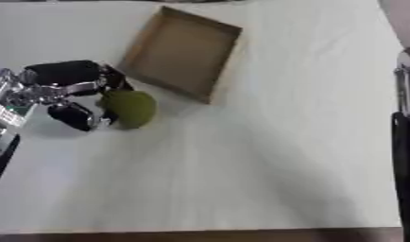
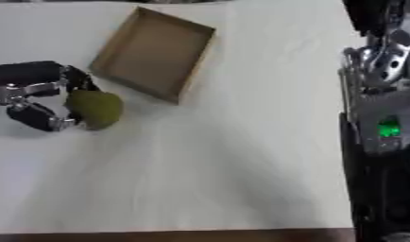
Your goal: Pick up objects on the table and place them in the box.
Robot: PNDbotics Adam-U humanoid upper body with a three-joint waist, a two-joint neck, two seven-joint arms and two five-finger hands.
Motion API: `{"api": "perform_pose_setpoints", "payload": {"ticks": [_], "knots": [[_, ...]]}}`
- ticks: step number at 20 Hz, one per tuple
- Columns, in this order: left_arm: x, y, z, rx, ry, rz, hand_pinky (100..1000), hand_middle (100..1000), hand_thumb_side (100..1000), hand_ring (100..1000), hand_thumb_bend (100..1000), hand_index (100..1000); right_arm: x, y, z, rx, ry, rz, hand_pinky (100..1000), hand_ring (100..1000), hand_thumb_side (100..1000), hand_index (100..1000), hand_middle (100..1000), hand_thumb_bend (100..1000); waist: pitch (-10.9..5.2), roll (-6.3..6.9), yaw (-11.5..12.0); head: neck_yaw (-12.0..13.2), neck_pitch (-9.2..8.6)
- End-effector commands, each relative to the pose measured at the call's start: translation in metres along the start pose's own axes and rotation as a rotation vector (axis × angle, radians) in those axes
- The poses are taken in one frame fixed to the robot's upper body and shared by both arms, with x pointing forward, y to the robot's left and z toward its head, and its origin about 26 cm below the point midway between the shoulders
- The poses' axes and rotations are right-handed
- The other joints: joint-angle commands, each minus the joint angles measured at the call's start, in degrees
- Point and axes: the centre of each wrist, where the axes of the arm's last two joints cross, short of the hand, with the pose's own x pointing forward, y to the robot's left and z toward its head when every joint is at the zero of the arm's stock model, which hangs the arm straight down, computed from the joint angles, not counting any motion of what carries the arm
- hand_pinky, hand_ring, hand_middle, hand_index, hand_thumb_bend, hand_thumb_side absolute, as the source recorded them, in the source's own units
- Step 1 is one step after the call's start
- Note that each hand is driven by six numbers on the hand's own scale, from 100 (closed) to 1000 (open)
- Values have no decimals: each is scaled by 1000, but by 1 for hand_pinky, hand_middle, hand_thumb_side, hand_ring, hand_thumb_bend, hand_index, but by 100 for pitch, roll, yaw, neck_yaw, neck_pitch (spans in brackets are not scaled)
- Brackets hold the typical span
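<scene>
Fruit, green, sits on the table just left of the box; my left hand has fingers curled around it. Right hand's fingers I can't tell.

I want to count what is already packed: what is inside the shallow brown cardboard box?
The shallow brown cardboard box shows only its bare floor. Its walls are low and hide nothing. The round green fruit sits outside, in the left hand.
</scene>
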Motion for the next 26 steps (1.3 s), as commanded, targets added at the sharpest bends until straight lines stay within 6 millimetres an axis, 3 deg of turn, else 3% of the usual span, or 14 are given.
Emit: {"api": "perform_pose_setpoints", "payload": {"ticks": [1, 9, 14, 20, 26], "knots": [[2, 13, 6, -18, -64, -90, 483, 514, 100, 554, 109, 740, 6, -4, -6, -15, -33, -1, 858, 551, 568, 743, 703, 100, -119, 2, 3, 8, -41], [20, 43, 13, 169, -94, -285, 396, 498, 100, 494, 263, 675, 6, -5, -6, -18, -34, -1, 858, 551, 570, 743, 702, 100, -139, 11, 13, -20, -26], [26, 61, 20, 299, -84, -412, 390, 482, 100, 455, 310, 649, 7, -5, -7, -18, -40, 2, 857, 552, 569, 743, 701, 100, -153, 18, 11, -16, -10], [15, 67, 23, 383, -35, -474, 384, 476, 100, 444, 351, 638, 8, -5, -10, -20, -51, 5, 855, 554, 569, 743, 700, 100, -148, 29, -14, 18, -10], [-8, 68, 32, 479, 111, -465, 392, 478, 100, 447, 339, 642, 9, -4, -12, -32, -63, 3, 856, 556, 569, 743, 701, 100, -135, 16, -68, 72, -44]]}}
